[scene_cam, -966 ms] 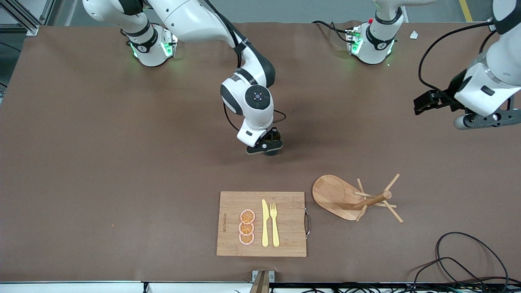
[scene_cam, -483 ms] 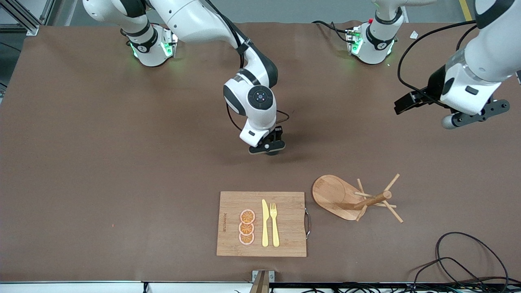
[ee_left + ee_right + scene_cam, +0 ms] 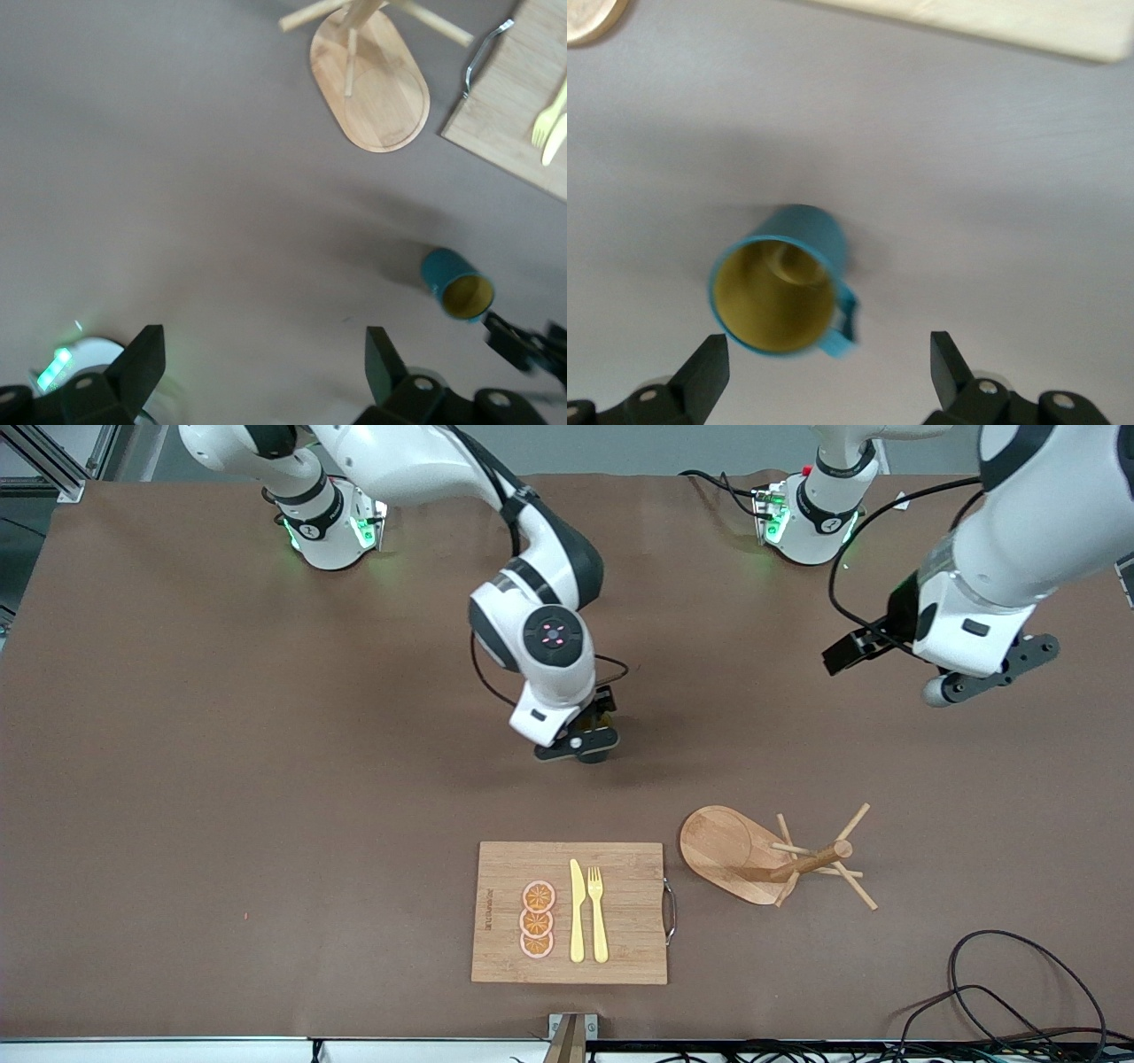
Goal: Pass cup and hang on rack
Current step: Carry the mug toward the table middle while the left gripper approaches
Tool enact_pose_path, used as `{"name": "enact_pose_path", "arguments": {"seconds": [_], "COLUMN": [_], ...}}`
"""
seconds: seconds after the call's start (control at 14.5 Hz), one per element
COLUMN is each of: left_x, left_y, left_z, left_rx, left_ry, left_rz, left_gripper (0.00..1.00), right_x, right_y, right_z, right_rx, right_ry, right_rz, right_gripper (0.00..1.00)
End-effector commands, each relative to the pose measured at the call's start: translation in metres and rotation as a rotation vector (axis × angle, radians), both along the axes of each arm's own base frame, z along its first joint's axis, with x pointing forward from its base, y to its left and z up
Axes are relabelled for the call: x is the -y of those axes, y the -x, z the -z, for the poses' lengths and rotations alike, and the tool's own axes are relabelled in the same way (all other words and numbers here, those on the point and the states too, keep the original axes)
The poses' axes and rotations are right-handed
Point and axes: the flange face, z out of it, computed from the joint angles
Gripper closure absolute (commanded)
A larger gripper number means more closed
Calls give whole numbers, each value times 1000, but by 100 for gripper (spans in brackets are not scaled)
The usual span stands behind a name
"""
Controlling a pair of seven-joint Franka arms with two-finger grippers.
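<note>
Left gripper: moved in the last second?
Yes. In the front view the left gripper has drifted from the table's edge toward the middle, closer to the rack; the rack stayed put.

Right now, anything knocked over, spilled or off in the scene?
Nothing stands out. The rack stands upright beside the cutting board, its look of lying over only the camera angle. The cup stands upright on the table, nothing spilled, with the open right gripper over it. The open left gripper hangs empty.
</note>
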Motion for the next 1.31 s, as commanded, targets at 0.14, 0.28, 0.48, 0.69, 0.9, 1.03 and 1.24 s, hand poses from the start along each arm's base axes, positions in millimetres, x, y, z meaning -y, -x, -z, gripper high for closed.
{"name": "enact_pose_path", "arguments": {"seconds": [0.14, 0.28, 0.48, 0.69, 0.9, 1.03, 1.24], "left_x": [73, 106, 167, 240, 306, 343, 387], "left_y": [24, 33, 59, 72, 92, 112, 130], "left_z": [14, 27, 53, 104, 158, 183, 236], "left_rx": [-29, -18, 59, 129, 275, 377, 464], "left_ry": [-86, -157, -294, -384, -464, -448, -440], "left_rz": [-164, -251, -239, -324, -323, -320, -372], "left_gripper": [0, 0, 0, 0, 0, 0, 0], "right_x": [189, 255, 346, 400, 440, 464, 496], "right_y": [-76, -86, -83, -71, -64, -60, -55], "right_z": [-85, -105, -120, -144, -166, -179, -193], "right_rx": [-125, -142, -134, -98, -77, -63, -50], "right_ry": [-7, 24, 102, 156, 149, 136, 119], "right_rz": [160, 119, 184, 235, 238, 247, 260], "right_gripper": [0, 0, 0, 0, 0, 0, 0]}}
